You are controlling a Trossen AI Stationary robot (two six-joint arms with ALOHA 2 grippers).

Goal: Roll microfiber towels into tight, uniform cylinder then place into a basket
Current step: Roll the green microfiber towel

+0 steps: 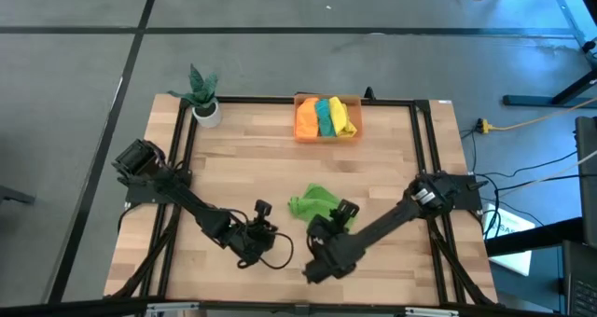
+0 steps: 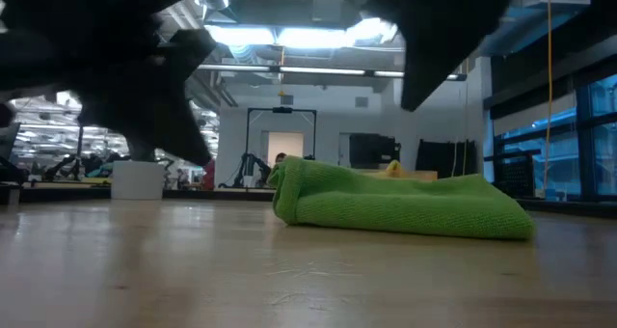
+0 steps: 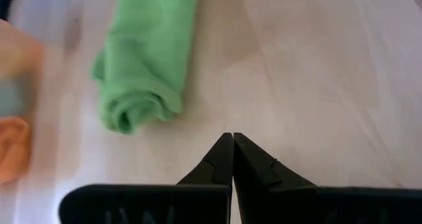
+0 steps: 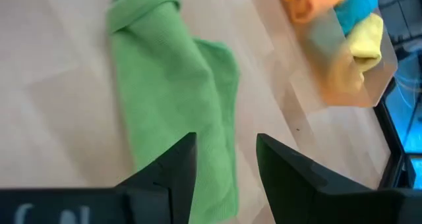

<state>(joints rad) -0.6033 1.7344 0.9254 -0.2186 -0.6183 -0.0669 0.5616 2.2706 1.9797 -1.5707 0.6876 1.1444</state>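
The light green towel (image 1: pixel 312 202) lies rolled only at its left end on the table near its middle front. Its rolled end (image 3: pixel 135 112) points toward my left gripper, and it rests flat on the wood in the low view (image 2: pixel 395 205). My left gripper (image 3: pixel 231 140) is shut and empty, just left of the towel (image 1: pixel 264 211). My right gripper (image 4: pixel 225 155) is open above the towel's right end (image 1: pixel 341 212), its fingers on either side of the cloth's edge, clear of it. The orange, teal and yellow towels lie rolled in the orange basket (image 1: pixel 300 130) at the far edge.
A white pot with a green plant (image 1: pixel 204 101) stands at the table's far left corner. The basket with its rolled towels also shows in the right wrist view (image 4: pixel 349 85). Bare wood lies between the green towel and the basket.
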